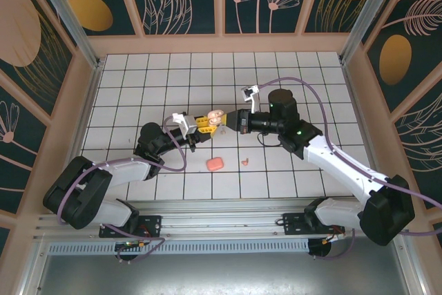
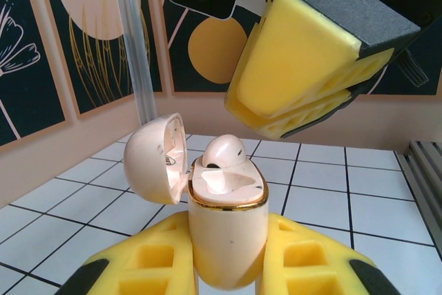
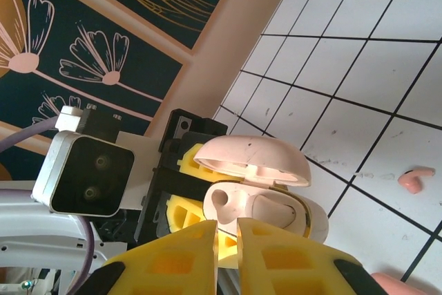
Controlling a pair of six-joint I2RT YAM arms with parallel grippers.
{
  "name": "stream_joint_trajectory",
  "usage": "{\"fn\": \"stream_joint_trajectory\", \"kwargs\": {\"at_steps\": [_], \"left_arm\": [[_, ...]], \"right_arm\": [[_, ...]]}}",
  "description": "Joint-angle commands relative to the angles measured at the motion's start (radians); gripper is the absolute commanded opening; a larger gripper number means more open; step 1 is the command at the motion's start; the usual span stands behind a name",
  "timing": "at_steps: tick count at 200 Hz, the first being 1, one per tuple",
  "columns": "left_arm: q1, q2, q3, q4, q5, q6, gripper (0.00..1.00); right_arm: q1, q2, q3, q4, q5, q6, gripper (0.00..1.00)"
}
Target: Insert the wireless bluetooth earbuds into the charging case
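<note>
Coral case [image 1: 215, 164] lies near a loose earbud [image 1: 244, 162].

Glossy plastic case [image 2: 228, 240] w/ shiny gold rim [image 2: 228, 204]; matt foam tool pads [image 2: 304, 67]

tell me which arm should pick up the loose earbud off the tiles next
Probably right. The left gripper is shut on the open charging case, so it is busy. The right gripper is shut on nothing, and the loose earbud lies on the tiles near it.
</note>
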Motion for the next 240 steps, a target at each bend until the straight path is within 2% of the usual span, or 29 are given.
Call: {"fn": "stream_joint_trajectory", "kwargs": {"at_steps": [1, 54, 94, 122, 168, 196, 216, 240], "left_arm": [[-0.005, -0.01, 0.028, 0.019, 0.022, 0.01, 0.12], [-0.005, -0.006, 0.011, 0.025, -0.014, -0.004, 0.13], [-0.006, 0.02, -0.041, 0.123, -0.088, -0.081, 0.13], [-0.006, 0.031, -0.056, 0.15, -0.064, -0.089, 0.13], [-0.006, 0.001, -0.054, 0.069, -0.06, -0.015, 0.13], [-0.005, -0.004, -0.082, 0.101, -0.067, -0.015, 0.12], [-0.006, -0.005, -0.113, 0.135, -0.126, -0.038, 0.13], [-0.002, -0.002, -0.16, 0.182, -0.254, -0.082, 0.11]], "right_arm": [[0.012, 0.011, 0.017, 0.03, 0.016, 0.009, 0.16], [0.0, -0.015, 0.058, -0.043, 0.04, -0.029, 0.23], [-0.035, -0.033, 0.107, -0.178, 0.085, -0.071, 0.3], [-0.056, -0.03, 0.133, -0.257, 0.121, -0.095, 0.32], [-0.067, 0.049, 0.203, -0.423, 0.234, -0.106, 0.34], [-0.067, 0.126, 0.25, -0.494, 0.281, -0.115, 0.35], [-0.067, 0.184, 0.29, -0.548, 0.326, -0.118, 0.36], [-0.065, 0.269, 0.355, -0.624, 0.361, -0.119, 0.37]]}}
